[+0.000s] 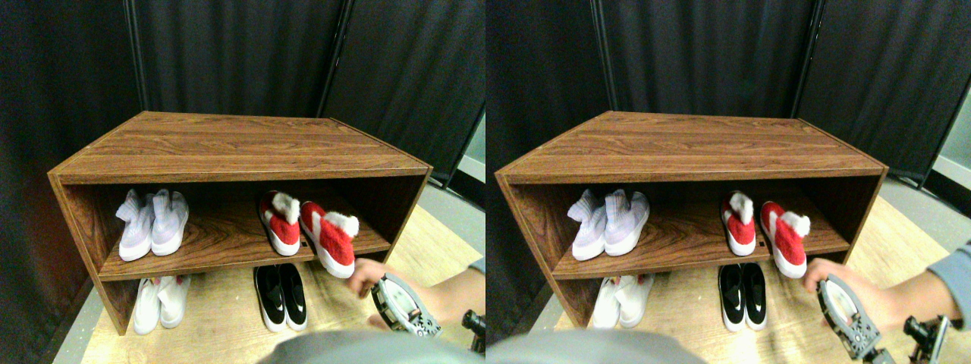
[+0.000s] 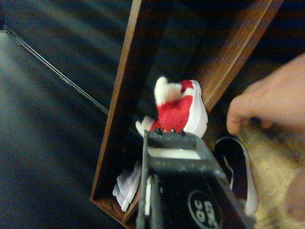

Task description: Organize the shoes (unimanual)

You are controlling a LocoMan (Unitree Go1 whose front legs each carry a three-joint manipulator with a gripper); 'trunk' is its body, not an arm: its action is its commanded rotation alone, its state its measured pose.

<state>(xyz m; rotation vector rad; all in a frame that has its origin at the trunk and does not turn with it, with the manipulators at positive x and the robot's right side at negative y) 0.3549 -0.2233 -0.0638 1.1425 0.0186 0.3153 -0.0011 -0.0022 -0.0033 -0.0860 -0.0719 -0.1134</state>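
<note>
Big wooden rack (image 1: 227,148) fills my forward view, dark curtains (image 1: 227,53) behind it, pale wood floor (image 1: 220,326) under it. On the rack's shelf, toward its left end, the lavender pair (image 1: 152,224) stands side by side, toes out to me. Toward the shelf's right end sits the red pair: one red shoe (image 1: 281,224) squarely on the board, the other red shoe (image 1: 330,239) angled with its toe hanging over the shelf's front edge. Under the shelf, on the floor, the white pair (image 1: 161,302) lies at the rack's left side and the black pair (image 1: 281,296) lies below the red ones. A person's hand (image 1: 368,277) reaches in just right of the overhanging red shoe, close to it, though I can't say whether it touches. My gripper (image 1: 394,302) hovers right in front of that hand, off the rack's lower right corner, nothing in it that I can make out; whether my fingers are wide or narrow, I cannot tell. From my wrist, my dark jaw frame points at a red shoe with fluffy white trim, the hand alongside.
</note>
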